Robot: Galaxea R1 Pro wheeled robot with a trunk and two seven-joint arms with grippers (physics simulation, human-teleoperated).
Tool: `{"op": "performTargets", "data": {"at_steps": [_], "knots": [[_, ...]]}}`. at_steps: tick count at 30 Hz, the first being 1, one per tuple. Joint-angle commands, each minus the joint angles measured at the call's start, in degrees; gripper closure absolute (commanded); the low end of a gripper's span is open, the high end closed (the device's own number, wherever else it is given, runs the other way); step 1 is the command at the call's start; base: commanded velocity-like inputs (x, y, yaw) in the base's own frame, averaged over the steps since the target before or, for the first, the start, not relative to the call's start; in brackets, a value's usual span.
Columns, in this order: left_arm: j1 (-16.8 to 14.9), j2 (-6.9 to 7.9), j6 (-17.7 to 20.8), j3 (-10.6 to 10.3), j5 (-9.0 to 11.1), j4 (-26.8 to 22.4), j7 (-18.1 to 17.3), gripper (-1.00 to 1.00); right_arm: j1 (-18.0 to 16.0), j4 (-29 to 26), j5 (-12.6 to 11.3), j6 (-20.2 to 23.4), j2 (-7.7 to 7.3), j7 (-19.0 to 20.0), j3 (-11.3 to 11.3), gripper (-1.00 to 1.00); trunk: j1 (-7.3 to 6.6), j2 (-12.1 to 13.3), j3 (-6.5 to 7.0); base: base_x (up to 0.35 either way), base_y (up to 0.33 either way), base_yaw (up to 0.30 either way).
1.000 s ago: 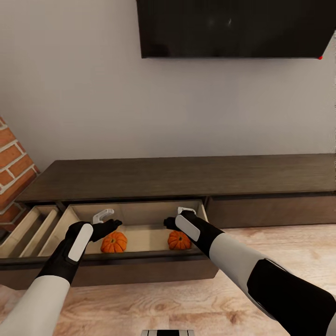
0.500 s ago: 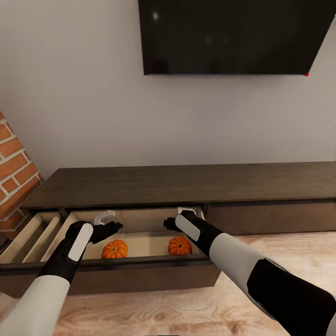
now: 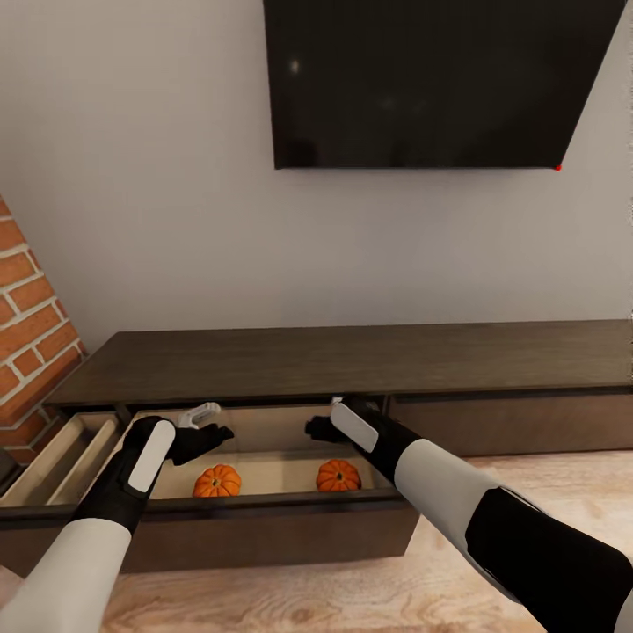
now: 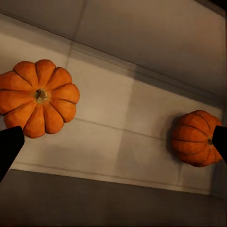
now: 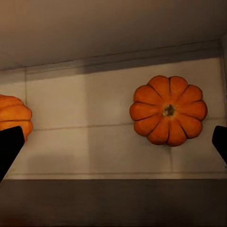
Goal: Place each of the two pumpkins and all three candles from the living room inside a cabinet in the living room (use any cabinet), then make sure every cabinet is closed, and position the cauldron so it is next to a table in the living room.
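Two orange ribbed pumpkins, one under the left arm [image 3: 216,481] and one under the right [image 3: 338,476], sit well apart on the pale wood floor of the pulled-out compartment of the long dark-brown wooden cabinet [image 3: 352,356]. Both the left gripper [image 3: 204,420] and right gripper [image 3: 327,424] hover above them, fingers spread and holding nothing. To finish well, lift both arms straight up over the front panel's rim before pushing it shut, so neither pumpkin gets knocked.

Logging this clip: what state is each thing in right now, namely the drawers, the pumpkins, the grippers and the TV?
Middle drawer: pulled open.
Left drawer: pulled open, nothing visible inside.
Right drawer front: shut.
Left pumpkin: lying in the middle drawer, free.
Right pumpkin: lying in the same drawer, free.
Left gripper: open, empty, above the drawer.
Right gripper: open, empty.
TV: screen dark.
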Motion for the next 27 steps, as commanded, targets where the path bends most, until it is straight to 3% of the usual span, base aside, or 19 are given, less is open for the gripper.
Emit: {"op": "performTargets", "data": {"at_steps": [1,8,16,23,27], "knots": [[-0.02,0.04,0.70,0.03,0.58,-0.07,0.51,-1.00,-0.08,-0.03,-0.60,0.72,0.00,-0.34,0.30,-1.00,-0.03,-0.01,0.17,0.000,0.000,0.000],[-0.02,0.14,1.64,0.02,0.62,-0.07,0.50,-1.00,-0.08,-0.04,-1.18,2.18,0.00,-0.34,0.24,-1.00,-0.21,0.09,1.72,0.000,0.000,0.000],[-0.02,0.56,2.39,0.08,0.69,-0.07,0.48,-1.00,-0.08,-0.04,-4.84,4.33,0.00,-0.18,0.21,-1.00,-0.42,0.20,3.49,0.000,0.000,0.000],[-0.02,0.69,2.91,0.16,0.80,-0.01,0.50,-1.00,-0.08,-0.02,-5.39,4.74,0.00,-0.18,0.17,-1.00,-0.60,0.29,5.04,0.000,0.000,0.000],[-0.02,0.70,2.94,0.20,0.81,0.01,0.50,-1.00,-0.08,0.04,-5.66,4.80,0.00,-0.21,0.13,-1.00,-0.60,0.29,5.04,0.000,0.000,0.000]]}}
